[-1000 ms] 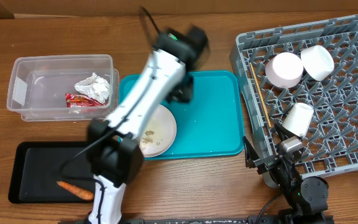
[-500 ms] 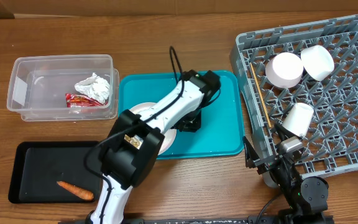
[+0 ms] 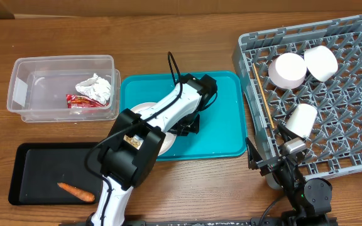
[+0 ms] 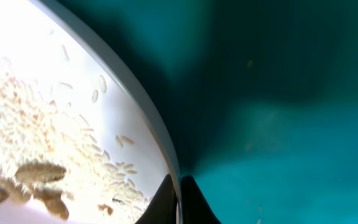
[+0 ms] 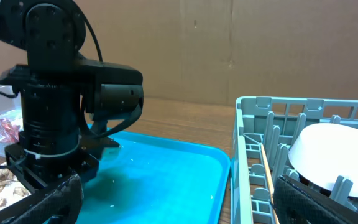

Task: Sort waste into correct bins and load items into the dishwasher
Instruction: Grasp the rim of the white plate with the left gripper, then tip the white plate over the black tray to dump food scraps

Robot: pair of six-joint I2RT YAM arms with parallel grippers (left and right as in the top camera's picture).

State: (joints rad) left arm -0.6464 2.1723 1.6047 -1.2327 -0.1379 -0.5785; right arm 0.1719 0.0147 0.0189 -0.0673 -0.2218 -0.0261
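Note:
The round white plate (image 3: 169, 143) lies on the teal tray (image 3: 225, 119), mostly under my left arm. My left gripper (image 3: 188, 127) is shut on the plate's right rim. In the left wrist view the black fingertips (image 4: 166, 202) pinch that rim, and rice grains and brownish food scraps (image 4: 39, 174) lie on the plate (image 4: 55, 124). The clear tub (image 3: 43, 69) holds the crumpled napkin (image 3: 94, 88) and the red-and-white wrapper (image 3: 82, 100). An orange stick (image 3: 75, 191) lies in the black tray (image 3: 36, 166). My right gripper (image 5: 179, 208) stands open by the dish rack's (image 3: 351, 132) front left corner.
The rack holds two bowls (image 3: 288, 69) (image 3: 321, 63), a white cup (image 3: 301, 119) and the chopsticks (image 3: 263, 94) along its left side. My left arm (image 5: 61, 106) stands on the tray's left half in the right wrist view.
The left arm swung from the tray's back edge down over the plate's right side. Its gripper closed on the plate's rim. The right arm has not moved.

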